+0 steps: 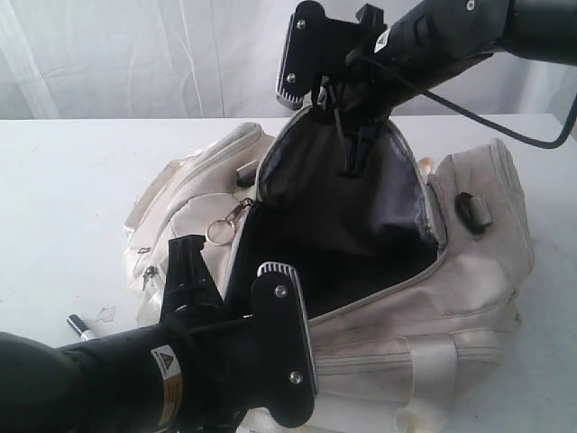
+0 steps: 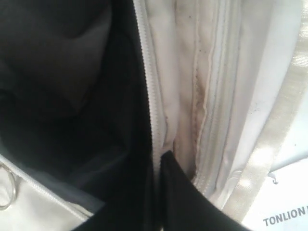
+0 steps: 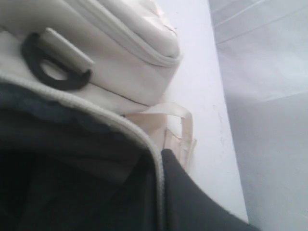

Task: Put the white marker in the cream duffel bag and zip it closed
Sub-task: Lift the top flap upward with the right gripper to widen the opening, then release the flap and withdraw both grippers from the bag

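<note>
Left end effector (image 1: 230, 271) and right end effector (image 1: 321, 92) pinch cream duffel bag (image 1: 469, 262) rim; white marker (image 1: 81, 327) lies outside.

Black arms (image 1: 54, 379), silver-screwed left hand (image 1: 234, 289), black cable (image 1: 505, 122), perhaps a warning sticker (image 1: 165, 361).

Plain white table (image 1: 63, 171), faintly speckled, with a pale curtain (image 1: 135, 54) hanging in soft folds behind.
</note>
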{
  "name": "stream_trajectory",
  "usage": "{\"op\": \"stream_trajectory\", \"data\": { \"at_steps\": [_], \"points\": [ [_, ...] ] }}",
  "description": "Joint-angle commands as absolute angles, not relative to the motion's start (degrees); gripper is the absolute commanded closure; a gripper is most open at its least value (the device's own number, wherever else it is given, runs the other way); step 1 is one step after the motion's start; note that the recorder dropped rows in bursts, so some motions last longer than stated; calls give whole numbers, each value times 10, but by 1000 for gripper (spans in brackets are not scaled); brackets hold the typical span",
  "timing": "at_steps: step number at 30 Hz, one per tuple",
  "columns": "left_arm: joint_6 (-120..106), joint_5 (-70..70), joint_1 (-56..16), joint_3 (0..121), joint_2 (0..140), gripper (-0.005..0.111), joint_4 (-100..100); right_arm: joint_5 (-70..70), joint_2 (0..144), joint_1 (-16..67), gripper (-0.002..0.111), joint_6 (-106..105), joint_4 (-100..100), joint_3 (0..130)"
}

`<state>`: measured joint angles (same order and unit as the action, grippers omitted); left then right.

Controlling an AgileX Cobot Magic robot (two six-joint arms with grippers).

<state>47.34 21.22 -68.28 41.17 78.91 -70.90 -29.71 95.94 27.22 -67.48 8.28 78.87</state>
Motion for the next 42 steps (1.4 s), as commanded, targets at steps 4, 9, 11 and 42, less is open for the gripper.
{"op": "stream_trajectory", "data": {
  "at_steps": [4,9,11,42],
  "points": [
    [479,210,-687,408,787,107,-692,-241,954,256,108,-665,45,795],
    [479,210,-687,408,787,107,-690,-237,955,226,108,-641,43,841],
    [479,210,-687,408,787,107,-690,-238,955,214,108,-640,43,857],
    [478,222,-687,408,787,107,-677,-377,968,159,62,-642,200,872]
  ]
}}
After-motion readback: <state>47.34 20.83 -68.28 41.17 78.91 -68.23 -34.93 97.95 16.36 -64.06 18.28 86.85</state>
